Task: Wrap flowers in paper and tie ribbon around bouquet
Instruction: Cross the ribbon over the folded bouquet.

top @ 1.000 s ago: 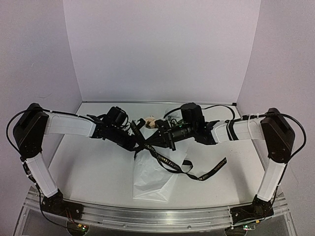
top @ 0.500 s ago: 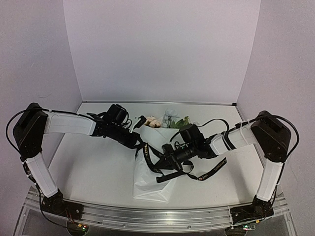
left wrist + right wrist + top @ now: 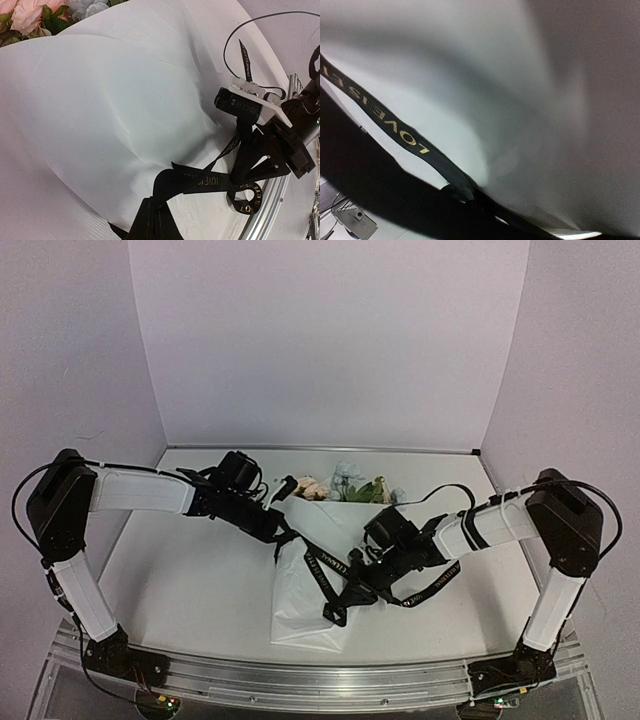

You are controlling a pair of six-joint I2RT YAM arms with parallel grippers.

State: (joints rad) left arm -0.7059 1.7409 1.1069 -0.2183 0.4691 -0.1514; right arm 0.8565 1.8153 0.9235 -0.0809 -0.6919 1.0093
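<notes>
1 ribbon (image 3: 318,565) across white paper (image 3: 300,612)

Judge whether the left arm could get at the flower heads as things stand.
Probably yes: the flowers lie just beyond the left hand, with nothing blocking. But that hand is shut on the ribbon, so it must let go first.

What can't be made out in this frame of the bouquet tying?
- Stems of the flowers: every view, inside the paper.
- Right gripper fingertips: right wrist view, dark blur; top view, ribbon tangle covers them.
- Left gripper fingertips: left wrist view, partly covered by the ribbon.
- Whether the ribbon is knotted: black loops overlap in all views.
</notes>
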